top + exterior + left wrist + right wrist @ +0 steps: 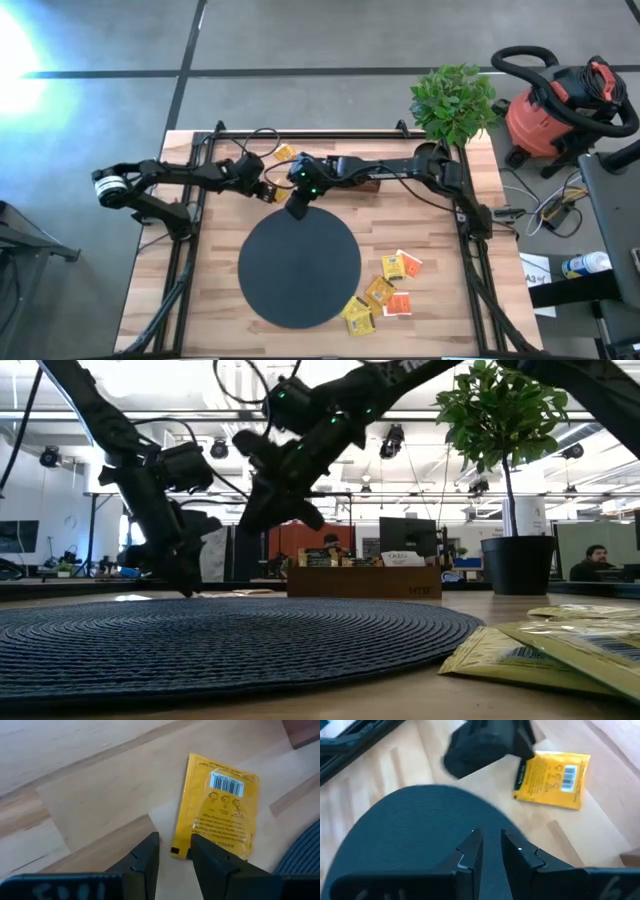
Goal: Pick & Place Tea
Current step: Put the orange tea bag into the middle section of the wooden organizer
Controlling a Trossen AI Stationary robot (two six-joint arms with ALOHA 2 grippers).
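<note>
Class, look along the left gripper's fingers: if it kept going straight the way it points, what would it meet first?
Most likely the yellow tea sachet lying on the wooden table; the left gripper, slightly open, points at its near edge.

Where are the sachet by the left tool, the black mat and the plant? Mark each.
sachet point(220, 817), left wrist view, middle of its yellow face.
mat point(300, 265), high view, centre of the disc.
plant point(455, 100), high view, middle of the leaves.

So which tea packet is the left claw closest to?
The yellow sachet beyond the black disc, right at the left gripper; most of the other sachets lie clustered elsewhere.
</note>
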